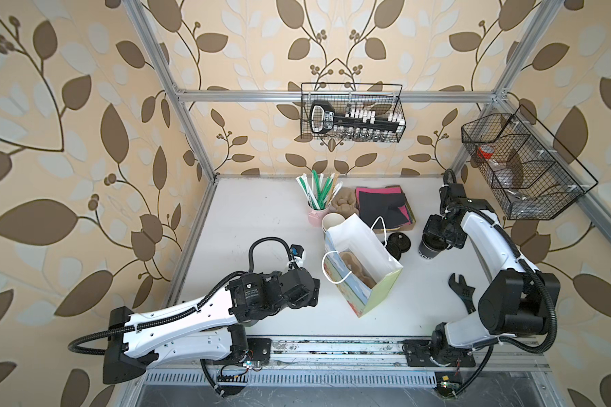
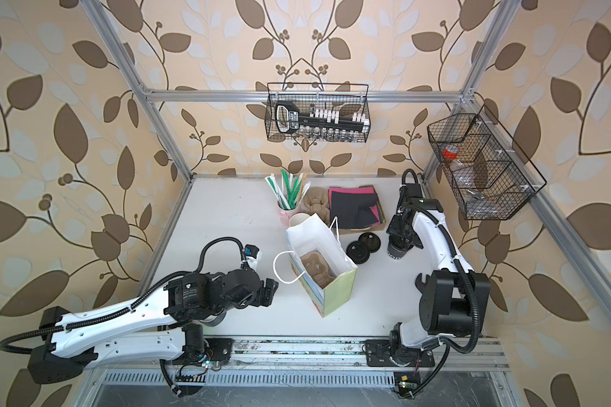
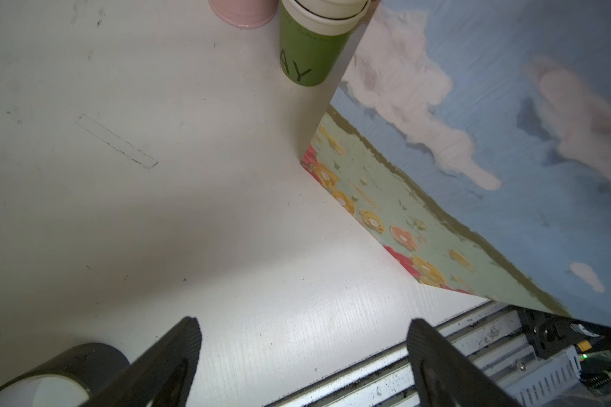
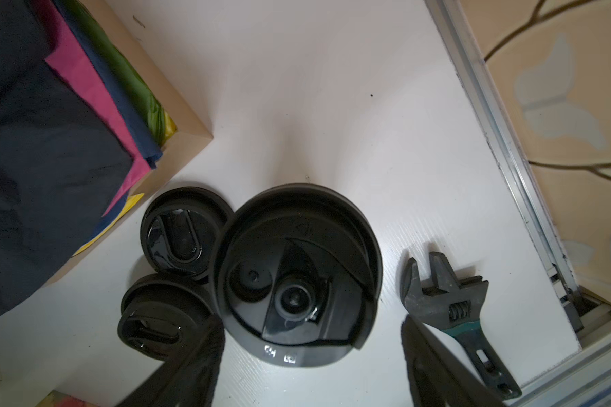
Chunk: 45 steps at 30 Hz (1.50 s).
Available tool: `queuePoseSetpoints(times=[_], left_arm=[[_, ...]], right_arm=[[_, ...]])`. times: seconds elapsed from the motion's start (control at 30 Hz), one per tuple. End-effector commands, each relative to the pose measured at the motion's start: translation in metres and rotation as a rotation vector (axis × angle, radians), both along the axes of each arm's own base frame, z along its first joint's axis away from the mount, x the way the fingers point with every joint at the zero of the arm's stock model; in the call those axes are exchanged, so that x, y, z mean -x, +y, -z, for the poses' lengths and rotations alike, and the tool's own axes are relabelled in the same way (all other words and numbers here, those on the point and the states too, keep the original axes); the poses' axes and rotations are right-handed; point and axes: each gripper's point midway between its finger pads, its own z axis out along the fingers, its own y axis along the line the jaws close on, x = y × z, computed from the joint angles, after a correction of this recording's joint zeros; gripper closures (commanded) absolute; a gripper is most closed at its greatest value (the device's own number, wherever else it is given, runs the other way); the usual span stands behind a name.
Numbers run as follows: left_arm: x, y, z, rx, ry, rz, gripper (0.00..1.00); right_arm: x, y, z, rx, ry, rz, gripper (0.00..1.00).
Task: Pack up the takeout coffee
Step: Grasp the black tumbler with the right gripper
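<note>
The takeout coffee [image 4: 297, 271], a dark paper cup [image 1: 426, 253] with a round black sip lid, stands upright on the white table right of the gift bag. My right gripper [image 4: 311, 322] hangs directly over it, open, one finger on each side of the lid; I cannot see either pad touching. The open paper gift bag [image 1: 385, 292] stands mid-table with a brown pulp cup carrier [image 1: 358, 267] inside. My left gripper [image 3: 306, 327] stands open and empty, well above the table left of the bag [image 3: 473, 141].
Two loose black lids [image 4: 180, 232] lie beside the coffee toward the bag. A wrench [image 4: 445, 299] lies on its other side. Stacked green cups [image 3: 311, 45], a pink cup of straws [image 1: 314, 211] and folded napkins [image 1: 381, 204] stand behind the bag. Another dark paper cup sits under the left wrist.
</note>
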Motion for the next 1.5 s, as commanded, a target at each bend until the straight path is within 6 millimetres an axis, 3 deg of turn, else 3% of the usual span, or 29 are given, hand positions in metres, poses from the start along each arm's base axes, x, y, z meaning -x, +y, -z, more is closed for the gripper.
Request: queuePoseSetpoints(times=[0.0,0.63,1.07,1.47], left_arm=[[-0.011,0.003,-0.029,0.020,-0.095,-0.021,0.07],[-0.018,0.005,-0.039,0.006,-0.146,-0.027,0.07],[-0.018,0.008,-0.044,0.011,-0.158,-0.028,0.07],[-0.019,0.014,-0.054,0.012,-0.183,-0.034,0.06]], right_arm=[[-0.008,-0.001,-0.010,0.007,-0.033,-0.018,0.21],[-0.023,0.003,0.007,0.008,0.002,-0.057,0.19],[-0.019,0.005,0.019,-0.008,0.043,-0.055,0.24],[-0.002,0.010,0.007,-0.024,0.009,-0.057,0.29]])
